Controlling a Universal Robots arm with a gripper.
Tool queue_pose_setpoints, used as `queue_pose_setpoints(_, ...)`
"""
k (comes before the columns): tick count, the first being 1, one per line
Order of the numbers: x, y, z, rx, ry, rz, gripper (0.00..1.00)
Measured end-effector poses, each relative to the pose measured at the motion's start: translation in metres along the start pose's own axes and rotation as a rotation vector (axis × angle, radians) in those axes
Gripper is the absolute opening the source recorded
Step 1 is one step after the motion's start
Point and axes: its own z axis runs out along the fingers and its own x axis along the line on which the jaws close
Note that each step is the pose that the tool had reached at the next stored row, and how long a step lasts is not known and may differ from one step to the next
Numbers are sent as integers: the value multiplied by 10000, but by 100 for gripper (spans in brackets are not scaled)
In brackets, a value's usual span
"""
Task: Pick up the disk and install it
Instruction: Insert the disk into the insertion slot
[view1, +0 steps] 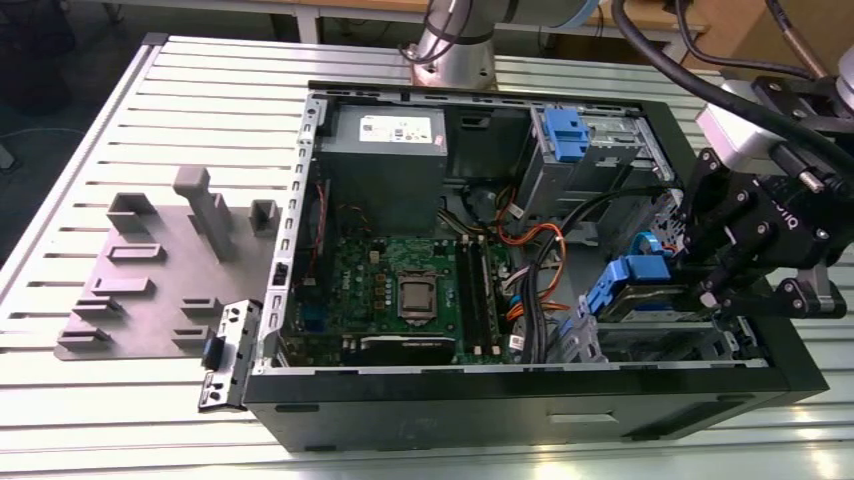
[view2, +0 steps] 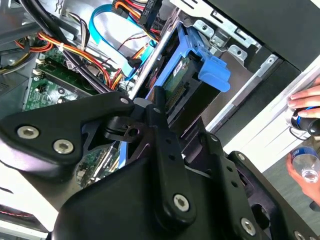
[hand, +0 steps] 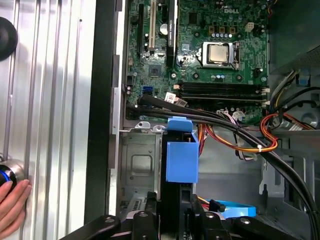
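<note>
The gripper (hand: 176, 215) is clenching the disk (hand: 181, 160), holding it edge-up at the bay in the computer case's (view1: 534, 385) near corner, toward the exterior view's right. Black and orange cables (hand: 240, 137) are crowding just beside it. A person's hand (hand: 12, 207) is resting on the table (view1: 134, 420).

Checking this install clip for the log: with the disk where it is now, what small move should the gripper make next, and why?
Probably open the fingers and let the disk drop into the drive bay, gripper kept still. The gripper clamps it edge-on, its blue tab standing proud, cables close beside.
</note>
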Motion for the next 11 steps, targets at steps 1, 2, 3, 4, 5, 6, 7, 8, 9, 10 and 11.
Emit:
queue_pose_setpoints(1,0,0,0,0,0,-1,35)
queue_pose_setpoints(2,0,0,0,0,0,-1,35)
queue_pose_setpoints(3,0,0,1,0,0,-2,35)
queue_pose_setpoints(4,0,0,2,-2,-4,-4,35)
queue_pose_setpoints(5,1,0,6,-2,-10,-4,36)
queue_pose_setpoints(6,1,0,5,0,-8,-4,36)
queue_pose_setpoints(7,0,0,3,0,-5,-3,42)
queue_pose_setpoints(8,0,0,1,0,-1,-3,42)
queue_pose_setpoints(9,0,0,0,0,2,-4,42)
queue_pose_setpoints(10,0,0,1,0,0,-5,42)
queue_pose_setpoints(11,0,0,1,-1,0,-6,42)
